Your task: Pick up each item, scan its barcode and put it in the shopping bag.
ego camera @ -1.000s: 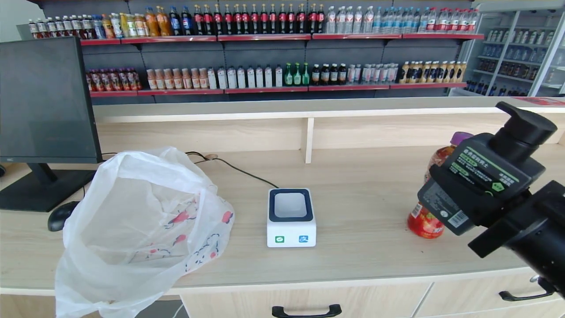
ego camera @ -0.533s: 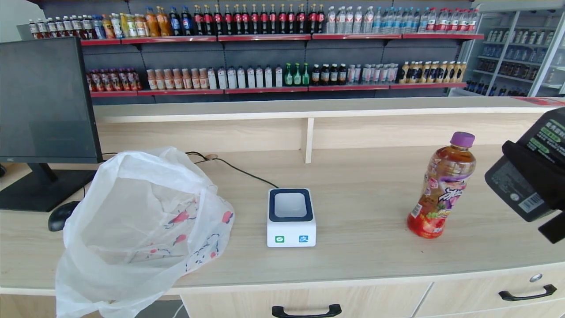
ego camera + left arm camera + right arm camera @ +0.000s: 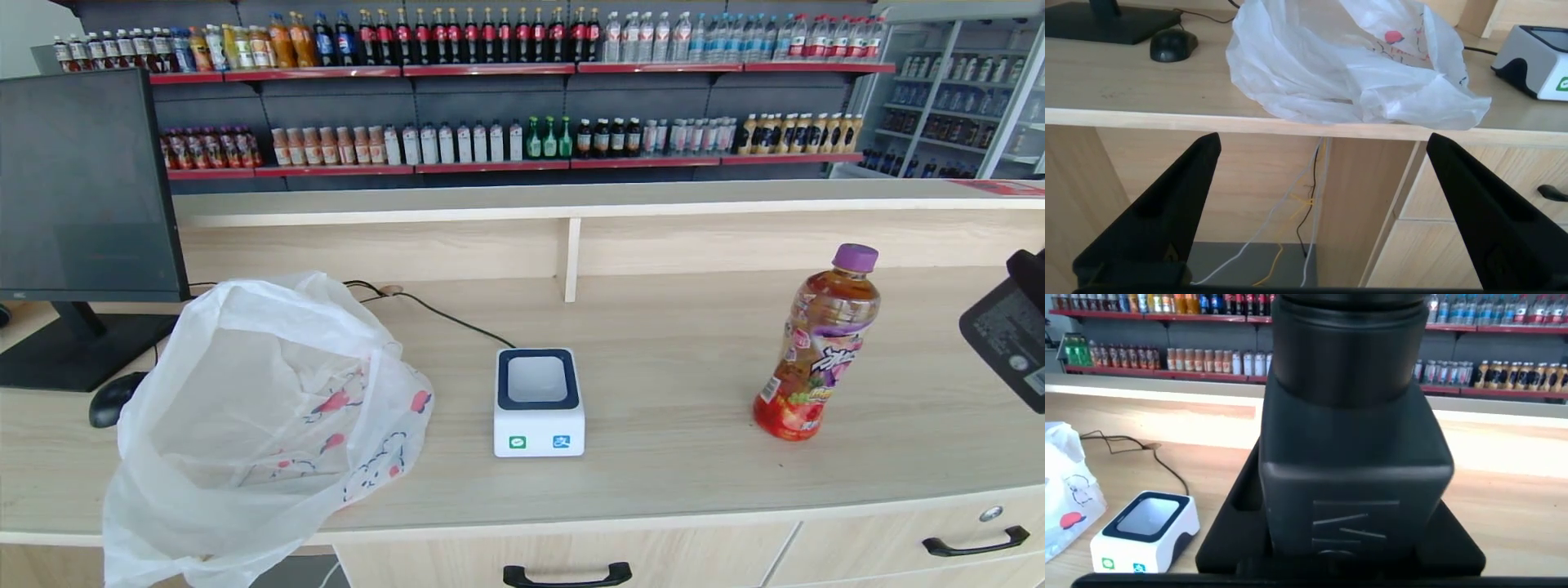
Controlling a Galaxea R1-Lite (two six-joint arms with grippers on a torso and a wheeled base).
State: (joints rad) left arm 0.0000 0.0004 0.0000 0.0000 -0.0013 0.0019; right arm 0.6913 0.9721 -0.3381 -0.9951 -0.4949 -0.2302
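One juice bottle (image 3: 816, 343), one scanner (image 3: 539, 402), one bag (image 3: 261, 425); right tool (image 3: 1347, 551) clamps black bottle (image 3: 1351, 416); left tool (image 3: 1323, 143) spread.

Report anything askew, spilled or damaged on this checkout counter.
Nothing is spilled or damaged. The shopping bag slumps over the counter's front edge. The juice bottle stands upright, the scanner sits flat, and the black bottle is held tilted at the right.

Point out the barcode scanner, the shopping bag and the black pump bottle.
barcode scanner (image 3: 538, 420), head view, on the white front face of its body.
shopping bag (image 3: 245, 408), head view, on the translucent plastic of its middle.
black pump bottle (image 3: 1355, 465), right wrist view, on the front of its body.
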